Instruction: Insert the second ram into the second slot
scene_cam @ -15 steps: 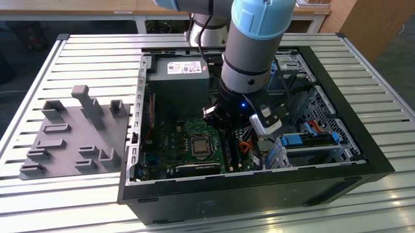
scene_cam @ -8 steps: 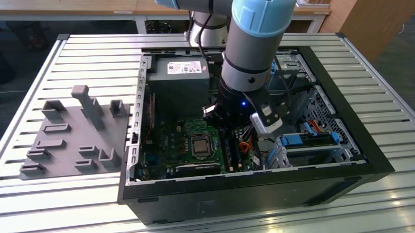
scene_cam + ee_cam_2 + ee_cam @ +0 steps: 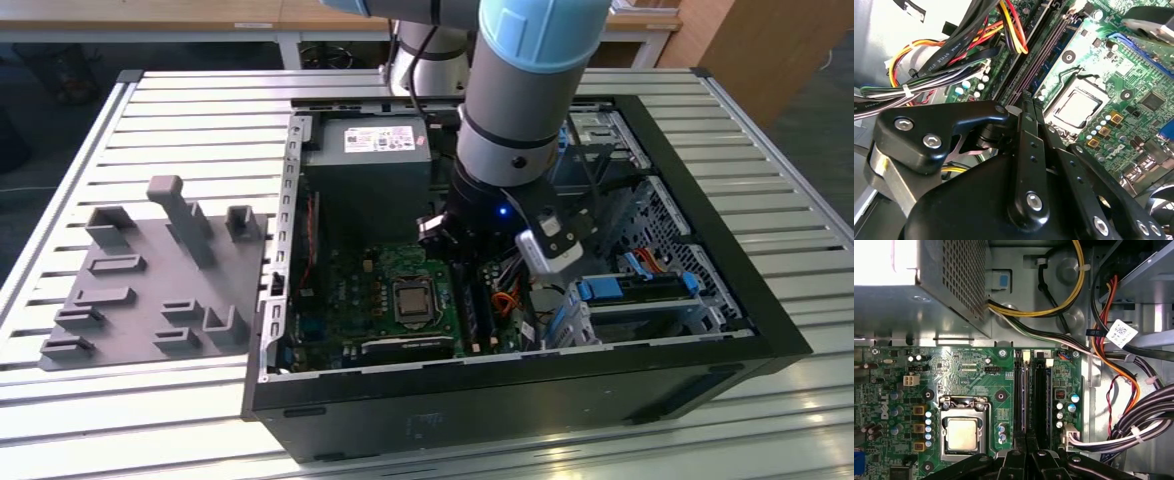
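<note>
My gripper (image 3: 462, 264) reaches down inside the open computer case (image 3: 534, 385), over the motherboard. In both wrist views its two black fingers lie pressed together, so it is shut (image 3: 1026, 107) (image 3: 1027, 453). Straight ahead of the tips, two long dark memory slots (image 3: 1019, 395) (image 3: 1042, 395) run side by side beside the processor socket. They also appear as dark strips (image 3: 1041, 60) (image 3: 475, 310). I cannot tell which is the second slot. The second ram cannot be made out: thin sticks show in the slots beyond the fingertips, but I cannot tell whether one of them is it.
The processor socket (image 3: 961, 432) sits beside the slots and the power supply (image 3: 367, 170) behind them. Cable bundles (image 3: 1126, 395) hang close on the other side of the slots. Drive bays with blue latches (image 3: 627, 290) fill the exterior view's right. A grey holder plate (image 3: 147, 280) lies outside the case.
</note>
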`<state>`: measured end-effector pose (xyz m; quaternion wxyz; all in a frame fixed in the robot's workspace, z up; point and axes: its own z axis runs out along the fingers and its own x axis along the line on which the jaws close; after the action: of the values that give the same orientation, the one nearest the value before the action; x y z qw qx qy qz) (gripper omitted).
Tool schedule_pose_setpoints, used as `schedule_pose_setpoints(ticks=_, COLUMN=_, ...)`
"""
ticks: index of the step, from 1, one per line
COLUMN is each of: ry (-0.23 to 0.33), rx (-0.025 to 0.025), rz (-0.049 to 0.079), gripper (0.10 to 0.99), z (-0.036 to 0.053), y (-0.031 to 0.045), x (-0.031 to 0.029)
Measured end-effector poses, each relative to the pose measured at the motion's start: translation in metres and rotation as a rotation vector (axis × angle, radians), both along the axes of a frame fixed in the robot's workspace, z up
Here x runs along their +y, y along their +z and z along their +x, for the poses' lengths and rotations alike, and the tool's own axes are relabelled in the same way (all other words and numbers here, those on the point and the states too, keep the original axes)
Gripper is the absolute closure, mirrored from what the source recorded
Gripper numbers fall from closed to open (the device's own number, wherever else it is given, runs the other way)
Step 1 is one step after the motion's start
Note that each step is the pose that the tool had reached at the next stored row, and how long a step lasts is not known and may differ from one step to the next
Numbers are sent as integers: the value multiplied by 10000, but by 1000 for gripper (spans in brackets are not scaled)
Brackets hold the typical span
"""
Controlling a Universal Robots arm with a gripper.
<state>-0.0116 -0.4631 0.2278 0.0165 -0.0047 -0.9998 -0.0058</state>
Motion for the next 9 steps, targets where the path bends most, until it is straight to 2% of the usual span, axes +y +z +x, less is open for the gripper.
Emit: schedule_pose_setpoints(ticks=9, ry=-1, rx=26, rz=-20, gripper=969, z=19, y=2, x=-2)
